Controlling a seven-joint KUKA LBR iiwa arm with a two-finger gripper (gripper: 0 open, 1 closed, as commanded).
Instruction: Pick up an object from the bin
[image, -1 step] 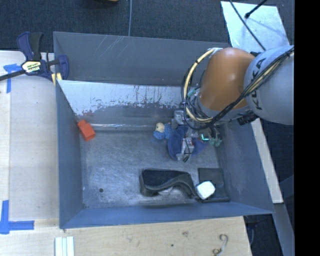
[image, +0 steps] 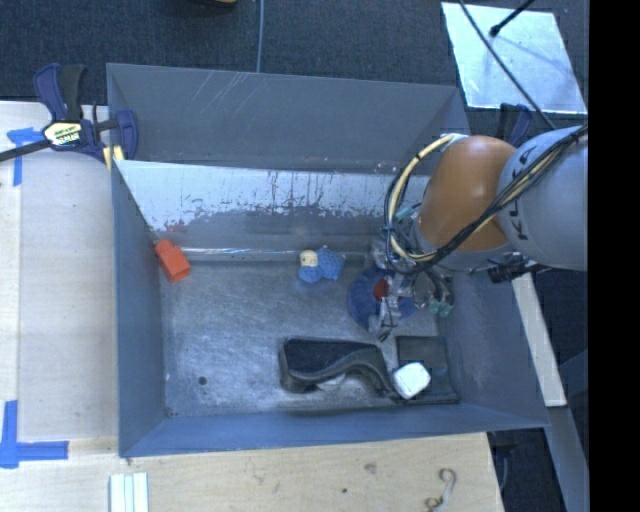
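My gripper (image: 393, 300) hangs low in the right half of the bin, under the orange wrist cover. It is right over a crumpled blue soft thing (image: 362, 297) that shows a small red patch beside the gripper. Whether that thing is held cannot be made out. A small blue and beige toy (image: 317, 266) lies a little to the left, near the back wall. In front of the gripper lie a long black curved object (image: 330, 365) and a white rounded piece (image: 412, 379) resting on a black flat square (image: 425, 355).
An orange block (image: 174, 261) sits at the far left, against the back-left slope of the bin. The arm and its cables cover the back part of the bin's right wall. The bin floor between the orange block and the black object is bare grey metal.
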